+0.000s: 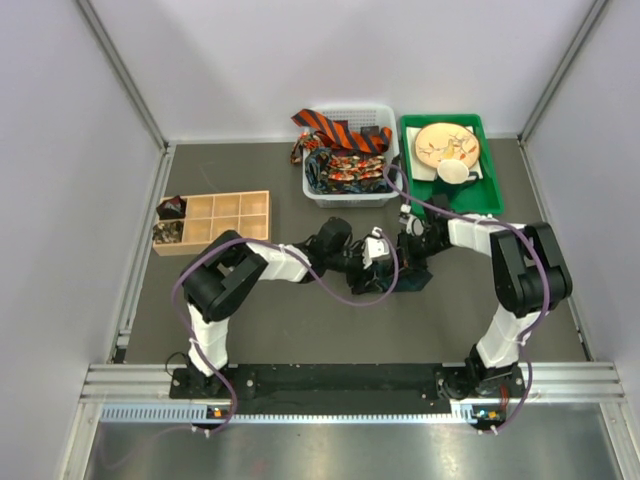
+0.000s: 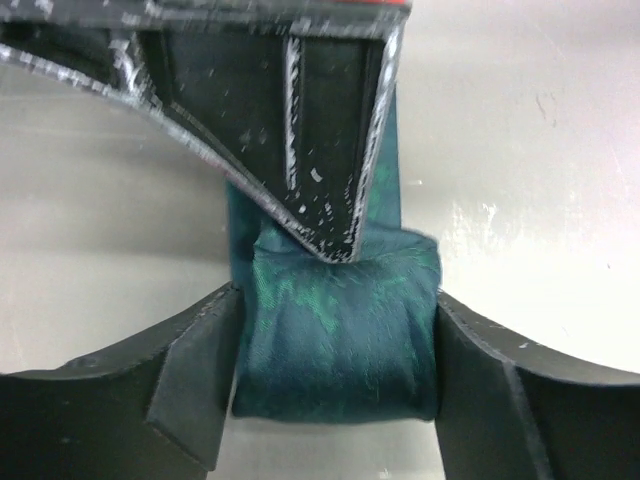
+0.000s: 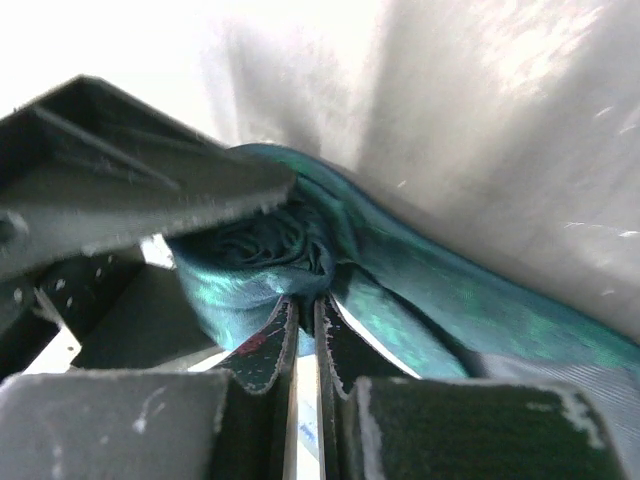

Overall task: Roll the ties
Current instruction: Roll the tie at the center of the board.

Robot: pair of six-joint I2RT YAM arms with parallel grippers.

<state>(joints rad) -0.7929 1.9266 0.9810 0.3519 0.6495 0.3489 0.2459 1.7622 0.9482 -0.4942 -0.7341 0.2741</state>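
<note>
A dark teal tie [image 2: 340,340] lies on the table as a short, thick roll, and its loose tail [image 3: 470,305] runs off to the right. My left gripper [image 2: 338,312] straddles the roll, one finger against each side. My right gripper [image 3: 307,300] comes in from above with its tips nearly together, pinching fabric at the roll's centre [image 3: 265,250]. From above, both grippers [image 1: 395,265] meet mid-table over the tie [image 1: 413,280]. An orange-and-black striped tie [image 1: 335,127] and dark patterned ties [image 1: 345,168] fill a white basket [image 1: 350,198] behind.
A green tray [image 1: 488,190] at the back right holds a round plate [image 1: 447,145] and a white cup [image 1: 455,172]. A wooden compartment box [image 1: 225,220] sits at the left. Purple cables loop from both arms. White walls enclose the table.
</note>
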